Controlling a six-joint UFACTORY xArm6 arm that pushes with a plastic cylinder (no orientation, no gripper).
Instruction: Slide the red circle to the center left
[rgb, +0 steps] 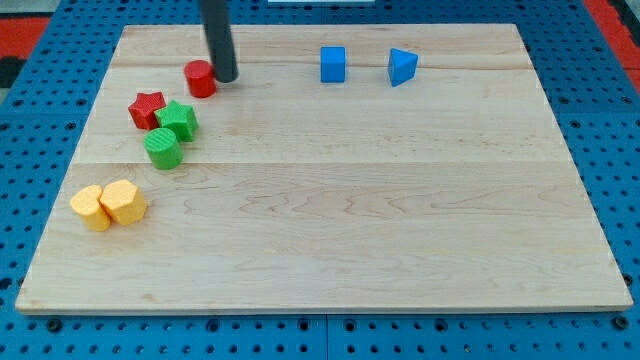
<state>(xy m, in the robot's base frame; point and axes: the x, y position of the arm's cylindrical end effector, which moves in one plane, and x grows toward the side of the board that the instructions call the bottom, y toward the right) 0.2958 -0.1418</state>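
The red circle (200, 78) lies near the view's top left on the wooden board (330, 220). My tip (225, 78) stands right beside it, on its right side, touching or nearly touching it. Below and left of the circle lie a red star (147, 109), a green star (178, 121) and a green cylinder (162, 148), close together.
Two yellow blocks (108, 205) lie side by side at the view's left, lower down. A blue cube (333, 64) and a blue triangle (402, 66) lie near the view's top, right of centre. A blue pegboard surrounds the board.
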